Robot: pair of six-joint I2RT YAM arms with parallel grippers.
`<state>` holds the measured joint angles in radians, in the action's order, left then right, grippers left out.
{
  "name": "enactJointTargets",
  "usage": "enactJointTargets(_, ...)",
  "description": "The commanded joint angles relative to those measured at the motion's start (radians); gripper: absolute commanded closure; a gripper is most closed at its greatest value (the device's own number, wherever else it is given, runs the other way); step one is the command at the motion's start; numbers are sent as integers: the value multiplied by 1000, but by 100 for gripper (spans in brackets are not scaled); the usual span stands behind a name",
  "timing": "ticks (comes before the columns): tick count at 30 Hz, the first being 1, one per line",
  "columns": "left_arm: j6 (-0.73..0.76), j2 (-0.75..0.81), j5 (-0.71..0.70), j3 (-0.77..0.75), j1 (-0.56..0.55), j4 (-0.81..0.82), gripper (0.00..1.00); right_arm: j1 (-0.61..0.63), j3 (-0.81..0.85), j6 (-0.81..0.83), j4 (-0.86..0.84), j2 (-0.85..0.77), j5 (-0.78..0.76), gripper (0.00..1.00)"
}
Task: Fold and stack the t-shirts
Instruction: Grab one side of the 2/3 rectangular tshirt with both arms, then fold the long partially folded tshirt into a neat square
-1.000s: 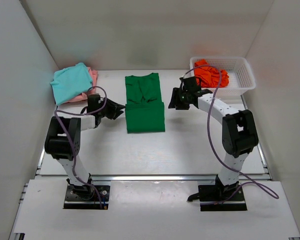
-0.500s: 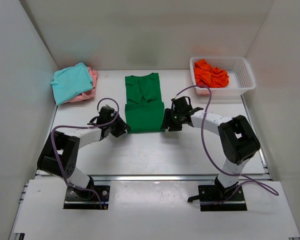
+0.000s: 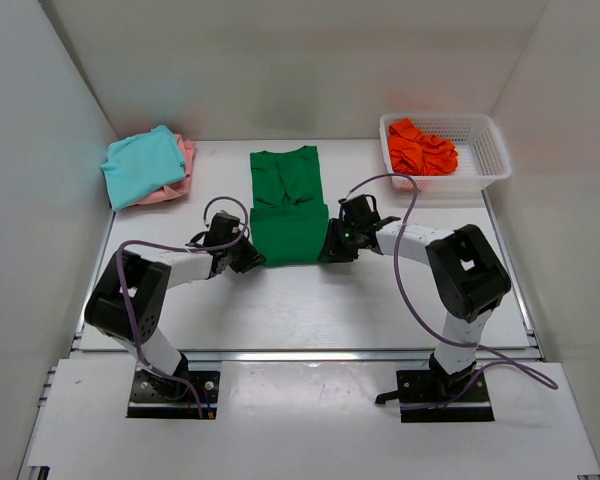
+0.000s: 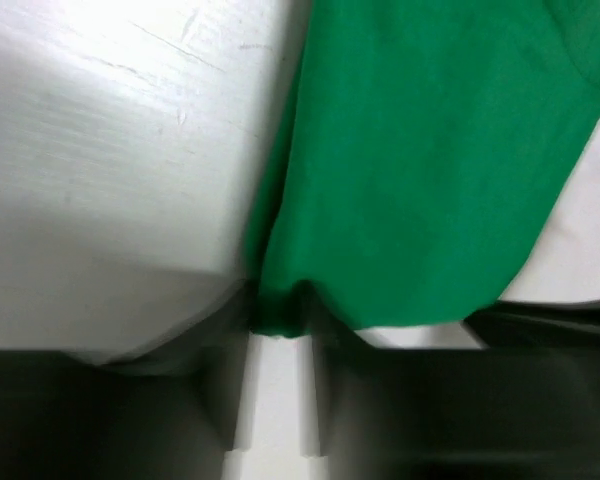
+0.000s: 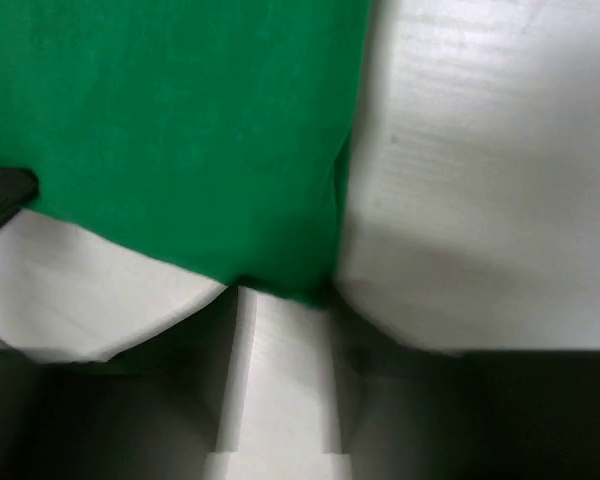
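Note:
The dark green t-shirt (image 3: 288,200) lies flat mid-table with its near part folded over, collar away from me. My left gripper (image 3: 252,258) sits low at its near left corner. In the left wrist view that gripper (image 4: 278,325) is closing on a puckered corner of the green cloth (image 4: 430,170). My right gripper (image 3: 330,250) is at the near right corner, and in its wrist view it (image 5: 283,292) is closing on the green hem (image 5: 180,130). A teal t-shirt (image 3: 142,165) rests folded on a pale pink one (image 3: 185,152) at the far left. The orange t-shirt (image 3: 420,148) is crumpled in the basket.
The white mesh basket (image 3: 480,175) stands at the far right corner. White walls close in the table on the left, the back and the right. Both arms stretch low over the table, their cables looping above them.
Both arms dropped from beside the green shirt's middle to its near corners and moved inward. Both grippers are closing on those corners.

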<state>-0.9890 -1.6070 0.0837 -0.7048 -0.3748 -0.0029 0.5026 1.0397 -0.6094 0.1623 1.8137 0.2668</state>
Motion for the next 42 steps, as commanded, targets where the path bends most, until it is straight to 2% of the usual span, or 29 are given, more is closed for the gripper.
enactJointTargets(1, 4, -68, -26, -21, -19, -69, 78, -9, 17, 2, 19, 53, 0, 79)
enactJointTargets(2, 6, -73, -22, -19, -18, -71, 86, -13, 26, 11, 22, 55, 12, 95)
enactJointTargets(3, 4, -67, -19, -21, -16, -75, 100, -16, 28, 14, 29, 61, 24, 100)
enactJointTargets(6, 32, -31, -4, -5, -10, -92, 100, -19, 14, 31, 63, 10, 23, 100)
enactJointTargets(11, 79, 105, 25, 76, -30, -241, 100, 22, -72, 82, 149, -120, 51, 100)
enactJointTargets(15, 64, 321, 37, 209, -78, -368, 100, 123, -185, 88, 200, -285, 43, 100)
enactJointTargets(18, 18, 520, 73, 319, -64, -451, 100, 166, -257, 82, 232, -388, 57, 100)
enactJointTargets(20, -26, 683, 73, 355, -73, -505, 100, 182, -274, 85, 278, -437, 81, 100)
enactJointTargets(24, -74, 812, 97, 337, -99, -609, 100, 211, -290, 85, 348, -527, 140, 100)
enactJointTargets(27, -79, 828, 87, 280, -122, -651, 100, 209, -268, 86, 391, -551, 175, 100)
enactJointTargets(31, -45, 788, 102, 171, -40, -648, 100, 145, -186, 129, 448, -548, 195, 100)
enactJointTargets(37, 39, 586, 151, -8, 62, -569, 100, 15, 0, 215, 522, -435, 235, 100)
enactJointTargets(42, 81, 386, 176, -163, 125, -493, 100, -71, 216, 267, 540, -294, 249, 100)
